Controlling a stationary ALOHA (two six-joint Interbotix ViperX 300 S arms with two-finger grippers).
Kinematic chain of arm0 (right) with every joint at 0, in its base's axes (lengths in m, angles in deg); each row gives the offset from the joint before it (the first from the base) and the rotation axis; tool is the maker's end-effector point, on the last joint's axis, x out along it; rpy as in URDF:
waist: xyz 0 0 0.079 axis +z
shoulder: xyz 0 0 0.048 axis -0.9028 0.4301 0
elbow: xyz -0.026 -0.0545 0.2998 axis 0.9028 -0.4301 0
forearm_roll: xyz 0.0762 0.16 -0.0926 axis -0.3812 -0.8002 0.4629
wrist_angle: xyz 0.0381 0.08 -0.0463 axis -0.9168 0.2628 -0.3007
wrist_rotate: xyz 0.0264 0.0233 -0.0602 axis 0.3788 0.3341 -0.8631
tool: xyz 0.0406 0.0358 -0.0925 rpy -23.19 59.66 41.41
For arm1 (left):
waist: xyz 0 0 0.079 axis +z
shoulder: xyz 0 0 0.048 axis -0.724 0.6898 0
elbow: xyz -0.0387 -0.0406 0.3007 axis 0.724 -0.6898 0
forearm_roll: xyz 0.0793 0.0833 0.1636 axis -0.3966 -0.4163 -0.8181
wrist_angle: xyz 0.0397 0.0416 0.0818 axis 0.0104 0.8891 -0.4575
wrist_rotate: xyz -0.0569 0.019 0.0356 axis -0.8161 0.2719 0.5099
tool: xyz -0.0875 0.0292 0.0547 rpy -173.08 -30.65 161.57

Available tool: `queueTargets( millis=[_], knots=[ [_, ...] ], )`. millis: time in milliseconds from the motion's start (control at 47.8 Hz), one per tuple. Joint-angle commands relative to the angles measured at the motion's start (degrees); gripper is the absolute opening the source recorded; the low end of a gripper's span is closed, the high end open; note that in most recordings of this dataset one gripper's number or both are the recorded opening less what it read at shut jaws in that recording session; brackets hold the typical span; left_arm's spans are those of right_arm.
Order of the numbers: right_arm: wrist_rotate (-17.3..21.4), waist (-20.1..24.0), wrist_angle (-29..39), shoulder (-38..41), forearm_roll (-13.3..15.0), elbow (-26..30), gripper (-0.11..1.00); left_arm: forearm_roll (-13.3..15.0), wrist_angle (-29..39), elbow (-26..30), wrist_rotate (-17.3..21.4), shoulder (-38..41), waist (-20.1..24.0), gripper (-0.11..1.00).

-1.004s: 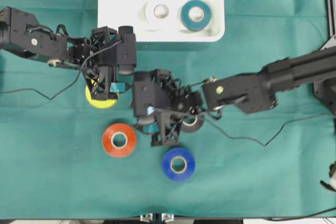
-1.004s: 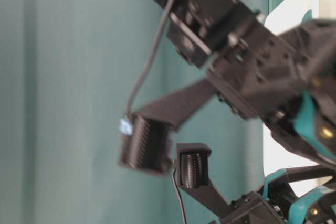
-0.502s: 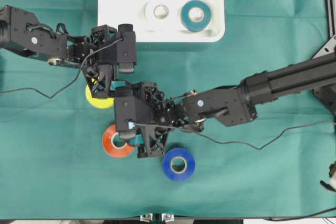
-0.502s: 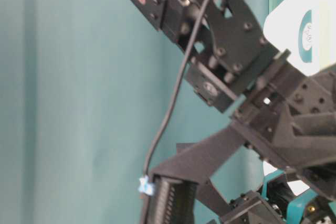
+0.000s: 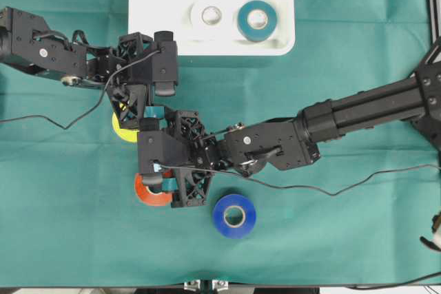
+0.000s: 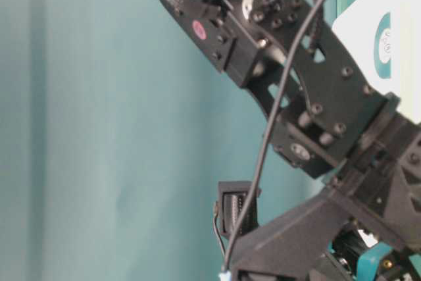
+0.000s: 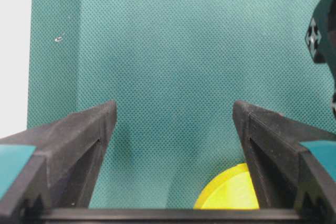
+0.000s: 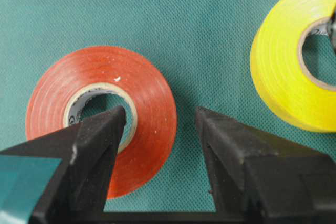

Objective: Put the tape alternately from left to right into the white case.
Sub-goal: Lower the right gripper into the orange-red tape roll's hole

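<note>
Right gripper [image 8: 160,129] spread over the orange-red roll [image 8: 102,116], one finger [image 8: 97,135] above its core; left gripper [image 7: 173,124] wide, empty.

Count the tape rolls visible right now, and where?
5: white roll and teal roll in the white case; yellow roll, orange-red roll, blue roll on the cloth. The arms may hide another.

green cloth [image 5: 344,239], thin black cable [image 5: 41,123]
</note>
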Motion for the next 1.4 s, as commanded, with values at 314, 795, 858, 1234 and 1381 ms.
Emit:
queueTargets(
  millis=[314, 795, 858, 1234, 1381],
  knots=[
    [0.00, -0.09, 0.79, -0.09, 0.18, 2.72, 0.67, 0.09, -0.35, -0.26, 0.00, -1.76, 0.09, 0.81],
    [-0.09, 0.44, 1.23, -0.70, 2.55, 3.08, 0.28, 0.09, -0.35, -0.35, 0.00, -1.76, 0.09, 0.81],
    [-0.09, 0.53, 1.32, -0.79, 2.55, 3.08, 0.28, 0.09, -0.35, -0.35, 0.00, -1.76, 0.09, 0.81],
    [-0.09, 1.49, 2.99, -2.64, 2.55, 2.37, 0.28, 0.09, -0.35, -0.44, -0.09, -1.76, 0.09, 0.81],
    [-0.09, 1.67, 3.96, -5.19, 2.55, 1.14, 0.28, 0.00, -0.35, -0.35, -0.09, -1.76, 0.09, 0.81]
  ],
)
